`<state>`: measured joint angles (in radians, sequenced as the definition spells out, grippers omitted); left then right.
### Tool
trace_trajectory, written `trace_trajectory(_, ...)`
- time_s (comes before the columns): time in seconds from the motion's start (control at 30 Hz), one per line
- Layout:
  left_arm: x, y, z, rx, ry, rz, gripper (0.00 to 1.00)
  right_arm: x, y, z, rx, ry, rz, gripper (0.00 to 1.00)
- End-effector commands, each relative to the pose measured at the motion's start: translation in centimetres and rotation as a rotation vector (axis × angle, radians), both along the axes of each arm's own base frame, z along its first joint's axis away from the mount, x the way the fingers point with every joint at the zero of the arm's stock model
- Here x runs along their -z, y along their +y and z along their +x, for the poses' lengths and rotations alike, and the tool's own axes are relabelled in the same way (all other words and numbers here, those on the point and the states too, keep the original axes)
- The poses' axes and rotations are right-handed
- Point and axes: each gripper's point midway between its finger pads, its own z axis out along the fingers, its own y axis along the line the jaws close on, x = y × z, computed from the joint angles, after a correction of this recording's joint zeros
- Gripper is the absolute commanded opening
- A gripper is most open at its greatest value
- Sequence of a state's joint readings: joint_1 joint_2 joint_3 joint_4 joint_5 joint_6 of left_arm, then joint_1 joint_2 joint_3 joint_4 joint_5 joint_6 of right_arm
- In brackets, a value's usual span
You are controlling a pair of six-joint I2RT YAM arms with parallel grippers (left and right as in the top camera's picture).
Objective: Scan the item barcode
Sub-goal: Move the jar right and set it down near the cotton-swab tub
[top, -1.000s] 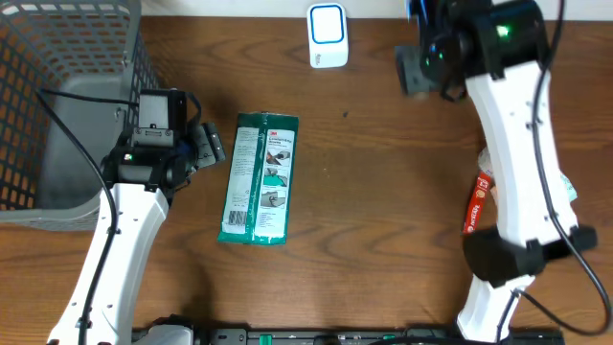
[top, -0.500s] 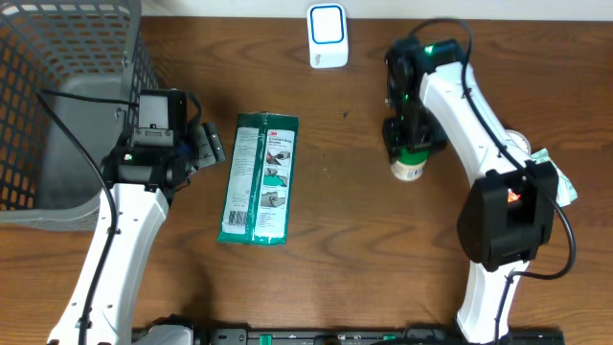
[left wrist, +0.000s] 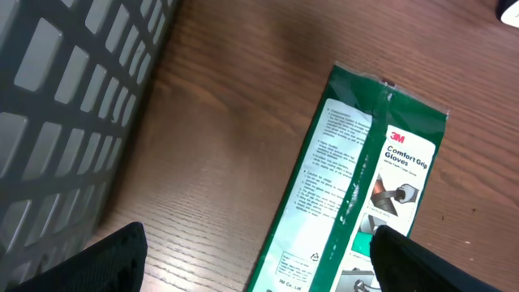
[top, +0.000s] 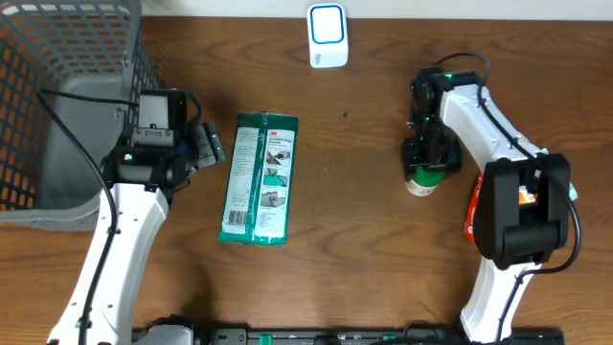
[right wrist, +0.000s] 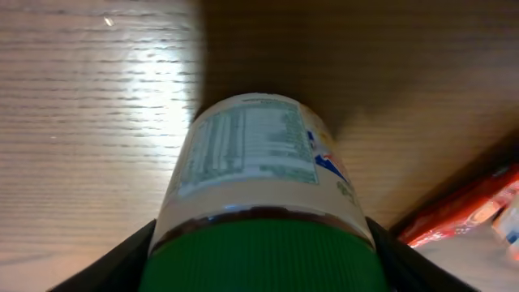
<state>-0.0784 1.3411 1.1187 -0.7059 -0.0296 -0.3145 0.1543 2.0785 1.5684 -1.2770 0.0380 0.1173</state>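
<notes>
Green-lidded white round jar (right wrist: 255,162) is clamped by the right gripper (right wrist: 259,261); the left gripper (left wrist: 255,251) gapes empty. A loose hold could drop it.

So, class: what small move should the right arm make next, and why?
Probably the right gripper should let go and lift straight up: the jar has come back from the scanner and appears to stand on the table, fingers hugging its green lid.

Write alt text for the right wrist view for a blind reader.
A jar with a green ribbed lid and a white printed label fills the view, between the right gripper's dark fingers. It is on a wooden table; a red package shows at right.
</notes>
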Motion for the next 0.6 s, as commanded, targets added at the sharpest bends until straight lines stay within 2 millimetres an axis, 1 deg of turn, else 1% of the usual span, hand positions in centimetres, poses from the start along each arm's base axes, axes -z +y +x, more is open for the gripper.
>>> trace_trajectory(0.0,0.0,0.3,0.0,-0.007,0.0,0.009,0.85,0.4,-1.2,-0.3,0.004,0.013,-0.023,0.84)
trace_trajectory(0.03,0.0,0.3,0.0,-0.007,0.0,0.009,0.85,0.4,-1.2,-0.2,0.001,0.01,-0.022,0.86)
trace_trajectory(0.1,0.0,0.3,0.0,-0.007,0.0,0.009,0.86,0.0,-1.2,-0.1,-0.012,0.008,-0.019,0.92)
trace_trajectory(0.23,0.0,0.3,0.0,-0.007,0.0,0.009,0.85,-1.3,-1.1,0.4,-0.011,0.003,-0.018,0.96)
trace_trajectory(0.3,0.0,0.3,0.0,-0.007,0.0,0.009,0.85,-2.3,-1.0,1.1,-0.012,-0.017,-0.016,0.97)
trace_trajectory(0.4,0.0,0.3,0.0,-0.007,0.0,0.009,0.85,-4.0,-0.8,2.9,-0.011,-0.079,-0.007,0.99)
trace_trajectory(0.5,0.0,0.3,0.0,-0.007,0.0,0.009,0.85,-6.1,-0.4,4.5,-0.009,-0.14,0.012,0.98)
trace_trajectory(0.53,0.0,0.3,0.0,-0.007,0.0,0.009,0.85,-6.9,0.1,5.0,-0.006,-0.161,0.039,0.96)
trace_trajectory(0.57,0.0,0.3,0.0,-0.007,0.0,0.009,0.85,-7.6,0.9,5.4,-0.001,-0.18,0.083,0.91)
